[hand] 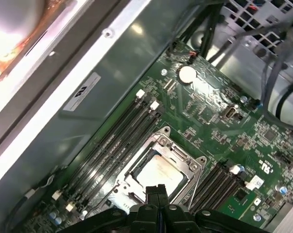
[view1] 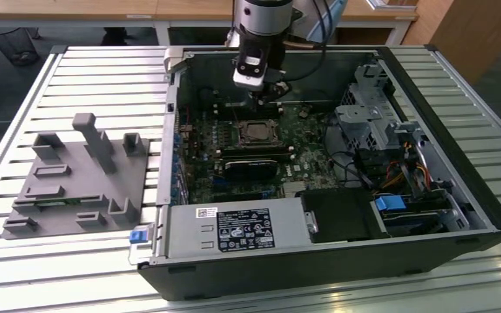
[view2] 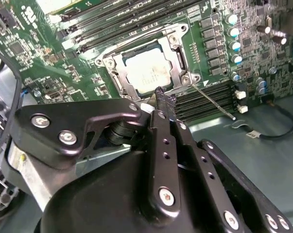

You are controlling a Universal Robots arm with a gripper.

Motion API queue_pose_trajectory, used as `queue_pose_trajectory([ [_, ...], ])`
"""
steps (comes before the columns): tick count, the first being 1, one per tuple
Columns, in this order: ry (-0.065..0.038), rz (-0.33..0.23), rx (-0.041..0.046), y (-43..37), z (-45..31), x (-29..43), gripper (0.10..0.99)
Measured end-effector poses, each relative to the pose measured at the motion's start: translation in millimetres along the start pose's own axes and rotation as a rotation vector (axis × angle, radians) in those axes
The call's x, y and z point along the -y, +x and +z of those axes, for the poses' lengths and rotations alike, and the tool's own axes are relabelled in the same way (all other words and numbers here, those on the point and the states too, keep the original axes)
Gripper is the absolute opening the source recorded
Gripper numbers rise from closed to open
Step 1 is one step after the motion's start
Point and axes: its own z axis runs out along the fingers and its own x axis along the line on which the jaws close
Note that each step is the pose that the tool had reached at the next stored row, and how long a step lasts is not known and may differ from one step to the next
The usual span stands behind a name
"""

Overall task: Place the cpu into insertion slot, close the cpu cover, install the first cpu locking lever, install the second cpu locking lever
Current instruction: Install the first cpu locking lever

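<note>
The cpu [view2: 147, 73] lies flat in the insertion slot [view1: 255, 132] on the green board, its pale metal top showing through the window of the cpu cover [view2: 118, 73]. The cover is folded down over it. A thin metal locking lever [view2: 214, 101] sticks out slantwise from one socket corner, away from the frame. My gripper [view2: 163, 95] is shut with nothing between its black fingers. Its tip stands at the socket's edge, and I cannot tell whether it touches. In the exterior view the gripper [view1: 268, 98] hangs just behind the socket. The first wrist view shows the cpu [hand: 158, 172] just past the gripper [hand: 156, 190].
Memory slots [hand: 112, 145] run along both sides of the socket. The open computer case [view1: 172, 130] lies on a slatted table. It holds a labelled power supply [view1: 233, 228], a drive cage [view1: 368, 124] and loose cables [view1: 407, 173]. A grey fixture [view1: 76, 176] sits at the exterior view's left.
</note>
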Motion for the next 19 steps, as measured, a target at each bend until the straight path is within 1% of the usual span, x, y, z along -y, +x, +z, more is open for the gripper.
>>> queue_pose_trajectory([
  [8,0.002,-0.09,-0.0042,0.0,0.0,0.0,0.106],
  [19,0.004,-0.233,-0.0108,0.0,0.0,0.0,0.106],
])
